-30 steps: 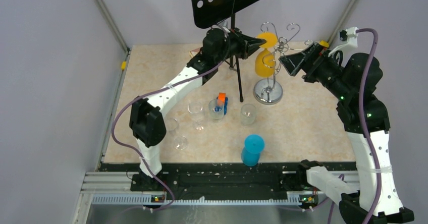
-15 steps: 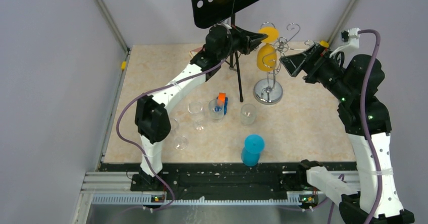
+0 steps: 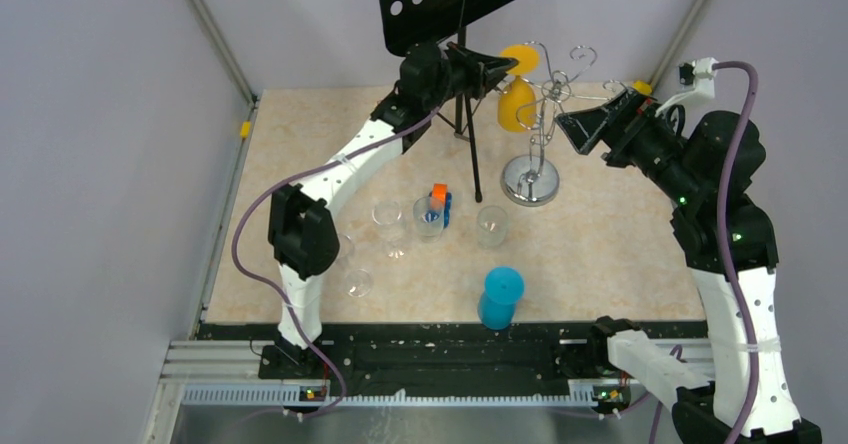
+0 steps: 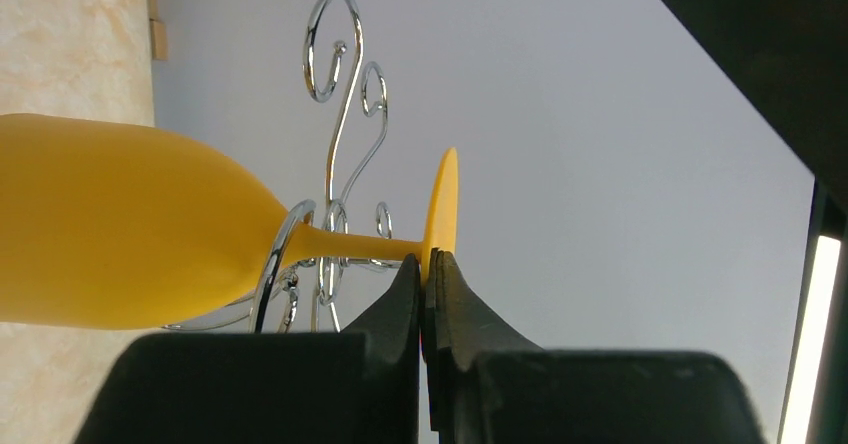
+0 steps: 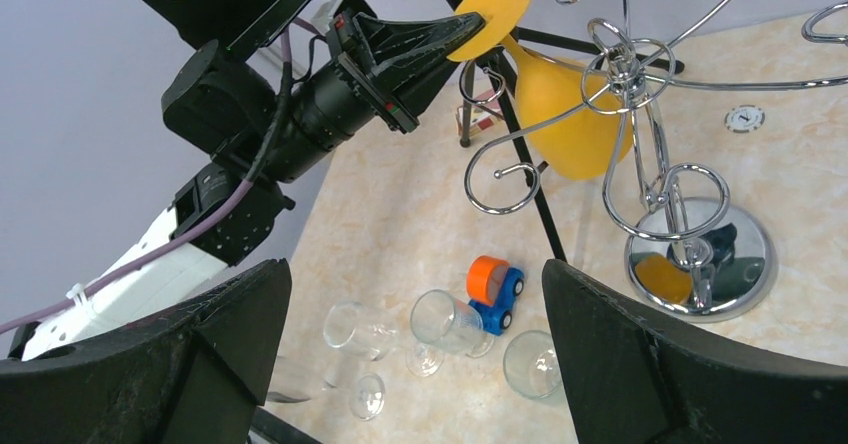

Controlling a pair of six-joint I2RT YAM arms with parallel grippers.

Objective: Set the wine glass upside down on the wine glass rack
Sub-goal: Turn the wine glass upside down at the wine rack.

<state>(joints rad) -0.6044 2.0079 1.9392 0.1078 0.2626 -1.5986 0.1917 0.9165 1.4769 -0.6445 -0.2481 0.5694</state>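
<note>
Since the earlier frame the left end effector (image 4: 425, 267) has drawn back, taking the yellow wine glass (image 3: 514, 104) with it. The bowl, which overlapped the chrome wine glass rack (image 3: 530, 179) near its post, now shows on the near side of the post from those fingers. The rack's top also looks slightly shifted, though its base sits where it did on the bench (image 3: 620, 244).

The left end effector is clamped on the rim of the glass's foot, its fingers pressed together on the thin disc. The glass is already inverted but tilted. Its foot is uppermost at the fingertips, and its stem runs crosswise to the fingers, ending in the bowl lower down and off to one side of them. In the left wrist view a curled hook arm loops around the stem where it joins the bowl. Whether the stem sits inside that loop or only passes behind it cannot be told.

The right end effector (image 3: 572, 129) hangs across the rack from the left one, close to the hook arms. Its jaws are spread wide and hold nothing.

The left arm alone carries the glass. Judging from this, what remains is to slide the stem along a hook arm until the foot rests on it.
</note>
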